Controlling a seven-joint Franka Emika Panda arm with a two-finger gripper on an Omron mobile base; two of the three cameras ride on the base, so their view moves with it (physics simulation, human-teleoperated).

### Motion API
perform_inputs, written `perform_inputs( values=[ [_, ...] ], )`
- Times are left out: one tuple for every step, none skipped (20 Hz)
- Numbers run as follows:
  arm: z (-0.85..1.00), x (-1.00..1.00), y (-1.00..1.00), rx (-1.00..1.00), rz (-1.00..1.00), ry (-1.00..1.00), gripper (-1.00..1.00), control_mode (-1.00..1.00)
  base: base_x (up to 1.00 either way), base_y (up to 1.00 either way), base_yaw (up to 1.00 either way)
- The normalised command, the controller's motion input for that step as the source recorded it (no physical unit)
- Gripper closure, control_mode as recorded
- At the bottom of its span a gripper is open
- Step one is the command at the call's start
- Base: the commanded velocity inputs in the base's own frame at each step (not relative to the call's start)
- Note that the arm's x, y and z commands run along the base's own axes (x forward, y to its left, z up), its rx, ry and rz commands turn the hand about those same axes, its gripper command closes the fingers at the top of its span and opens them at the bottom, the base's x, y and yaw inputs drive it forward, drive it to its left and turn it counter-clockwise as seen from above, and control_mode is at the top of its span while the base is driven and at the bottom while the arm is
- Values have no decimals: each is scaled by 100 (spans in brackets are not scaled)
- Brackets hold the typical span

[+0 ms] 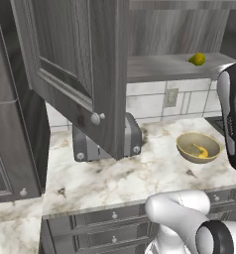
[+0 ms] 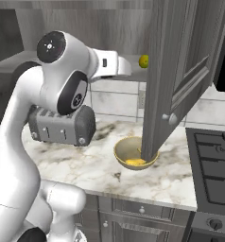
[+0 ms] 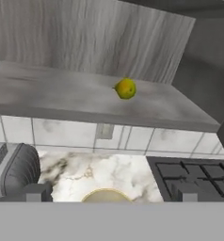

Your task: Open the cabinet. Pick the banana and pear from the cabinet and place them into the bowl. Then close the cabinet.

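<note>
On the cabinet's [image 1: 80, 64] grey shelf [image 3: 85, 101] the pear [image 3: 125, 88] sat toward the right end near the side wall, with bare shelf all around it. It was roundish, so no clear long axis showed; in the hand view a small nub stuck out on its left side, and which way it pointed in the room could not be told. From the left base view the pear [image 1: 197, 59] lay around the middle of the shelf's depth, above and a little behind the bowl [image 1: 188, 141]. In the right base view the pear [image 2: 143, 61] showed just left of the open door's [image 2: 166, 75] edge.

Both cabinet doors stood swung out over the marble counter [image 1: 120, 178]. The bowl rested on the counter below the shelf, right of the toaster [image 2: 62, 124] and left of the stove [image 2: 213, 165]. The banana [image 1: 202, 152] lay inside it, a curved yellow piece along the bowl's near right inner wall, its length running roughly along the rim.

The arm was raised to shelf height, the hand facing the open cabinet, well apart from the pear. The gripper's jaws were spread wide and held nothing, with two dark tips [image 3: 37, 193] showing low in the hand view.
</note>
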Motion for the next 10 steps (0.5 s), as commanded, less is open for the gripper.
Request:
perform_inputs(
  values=[
    [0, 61, -41, 0, 5, 1, -100, -100, 0, 0, 0],
    [0, 67, -41, 0, 4, 2, -100, -100, 0, 0, 0],
    [0, 76, -41, 0, 4, 5, -100, -100, 0, 0, 0],
    [0, 82, -40, 0, 3, 7, -100, -100, 0, 0, 0],
    [0, 89, -36, 0, 0, 8, -100, -100, 0, 0, 0],
    [0, 95, -34, 0, 0, 10, -100, -100, 0, 0, 0],
    [0, 99, -31, 0, 0, 9, -100, -100, 0, 0, 0],
    [0, 100, -31, 0, 0, 10, -100, -100, 0, 0, 0],
    [0, 100, -30, 0, 0, 10, -100, -100, 0, 0, 0],
    [0, 100, -29, 0, 0, 10, -100, -100, 0, 0, 0]
  ],
)
